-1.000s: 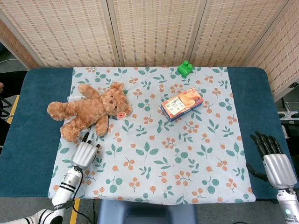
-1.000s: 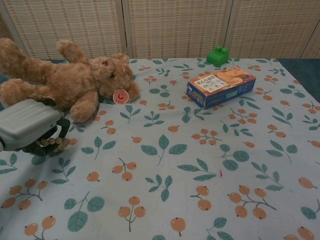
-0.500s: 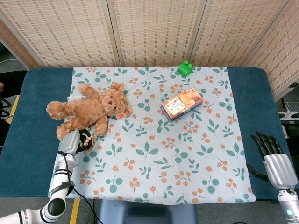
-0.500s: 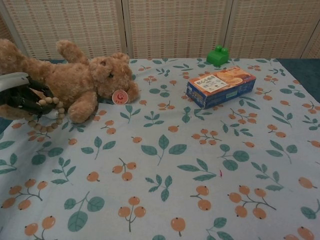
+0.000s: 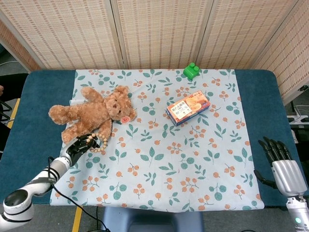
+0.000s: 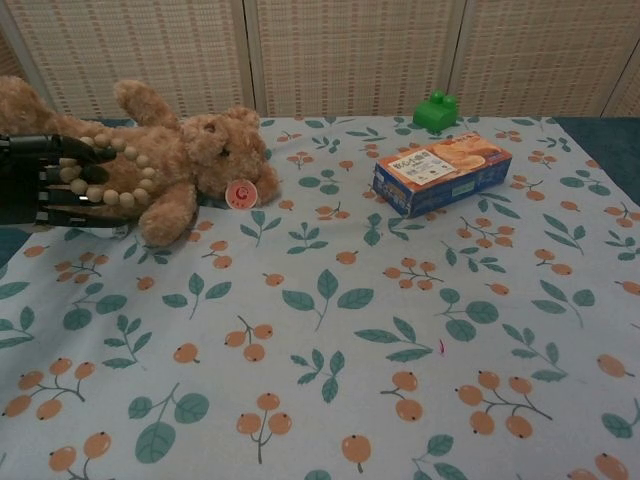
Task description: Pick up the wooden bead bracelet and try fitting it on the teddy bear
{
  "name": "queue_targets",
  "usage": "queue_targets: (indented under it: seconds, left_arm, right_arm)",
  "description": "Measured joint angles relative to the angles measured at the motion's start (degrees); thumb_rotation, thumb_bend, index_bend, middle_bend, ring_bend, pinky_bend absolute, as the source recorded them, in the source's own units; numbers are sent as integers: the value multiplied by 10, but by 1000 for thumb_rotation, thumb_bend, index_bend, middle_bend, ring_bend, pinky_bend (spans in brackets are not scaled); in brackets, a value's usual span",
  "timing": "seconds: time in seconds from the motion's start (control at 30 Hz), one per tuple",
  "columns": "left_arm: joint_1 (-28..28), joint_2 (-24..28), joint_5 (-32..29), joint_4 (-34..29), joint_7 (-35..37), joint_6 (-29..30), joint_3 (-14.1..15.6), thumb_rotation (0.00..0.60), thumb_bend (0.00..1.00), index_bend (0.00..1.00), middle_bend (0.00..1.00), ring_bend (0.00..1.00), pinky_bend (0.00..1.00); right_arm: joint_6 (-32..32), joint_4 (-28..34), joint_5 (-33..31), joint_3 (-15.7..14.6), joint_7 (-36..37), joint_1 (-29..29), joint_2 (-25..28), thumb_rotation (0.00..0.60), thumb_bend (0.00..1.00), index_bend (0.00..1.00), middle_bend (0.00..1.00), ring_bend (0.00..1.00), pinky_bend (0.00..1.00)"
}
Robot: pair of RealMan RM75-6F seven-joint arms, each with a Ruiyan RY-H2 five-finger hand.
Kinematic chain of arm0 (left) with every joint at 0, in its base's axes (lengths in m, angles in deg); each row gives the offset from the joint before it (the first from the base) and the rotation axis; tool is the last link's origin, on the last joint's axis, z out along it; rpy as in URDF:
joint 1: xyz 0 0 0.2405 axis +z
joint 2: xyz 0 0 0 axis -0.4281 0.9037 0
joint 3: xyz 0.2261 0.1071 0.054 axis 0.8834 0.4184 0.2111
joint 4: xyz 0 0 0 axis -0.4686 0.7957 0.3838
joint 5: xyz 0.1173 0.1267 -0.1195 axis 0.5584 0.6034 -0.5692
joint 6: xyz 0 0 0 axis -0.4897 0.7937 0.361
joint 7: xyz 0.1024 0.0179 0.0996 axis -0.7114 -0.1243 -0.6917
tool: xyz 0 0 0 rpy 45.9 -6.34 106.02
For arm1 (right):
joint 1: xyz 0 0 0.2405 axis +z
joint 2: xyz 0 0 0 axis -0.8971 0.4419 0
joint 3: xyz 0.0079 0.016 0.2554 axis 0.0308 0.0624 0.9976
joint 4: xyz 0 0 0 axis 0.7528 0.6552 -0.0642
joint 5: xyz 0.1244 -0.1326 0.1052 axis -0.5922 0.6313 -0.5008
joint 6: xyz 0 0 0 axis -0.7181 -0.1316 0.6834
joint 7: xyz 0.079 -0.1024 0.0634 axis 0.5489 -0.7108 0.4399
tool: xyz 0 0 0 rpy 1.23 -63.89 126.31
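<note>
Holding wooden bead bracelet [image 6: 112,172] looped over its dark fingers [image 6: 62,175], left hand [image 5: 81,145] is just beside teddy bear [image 5: 91,114] lower paw, probably lining the loop up to slip on the limb. Beads round, pale, smooth wood; bear plush, shaggy tan, lying on its side on leaf-print cloth [image 5: 193,159] over the tabletop. Right hand [image 5: 282,164] idle at the right edge, fingers apart, holding nothing. Glossy cardboard biscuit box [image 5: 188,108] and green toy block [image 5: 191,71] well apart.
</note>
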Motion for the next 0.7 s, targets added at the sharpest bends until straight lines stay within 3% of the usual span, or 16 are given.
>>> queue_targets:
  seconds: [0.17,0.37,0.5,0.7]
  left_arm:
    - [17,30,5,22,88,-78,-16,600,676,442,659,430,144]
    - [30,33,51,47,144,-106,-20,600,654,408,652,417,137]
    - [41,28,99,53,147,-128,-25,600,552,289,545,312,111]
    - [73,8,202,55,133,-158,-39,590,424,241,422,212,94]
  right_arm:
    - [0,1,0,0,0,0,1,545,238,0,0,0,0]
    - [0,0,-1,0,0,0,0,543,238,0,0,0,0]
    - [-2,0,-3,1,-2,1,0,544,238,0,0,0,0]
    - [15,-5,15,3,8,0,-5,543,238,0,0,0,0]
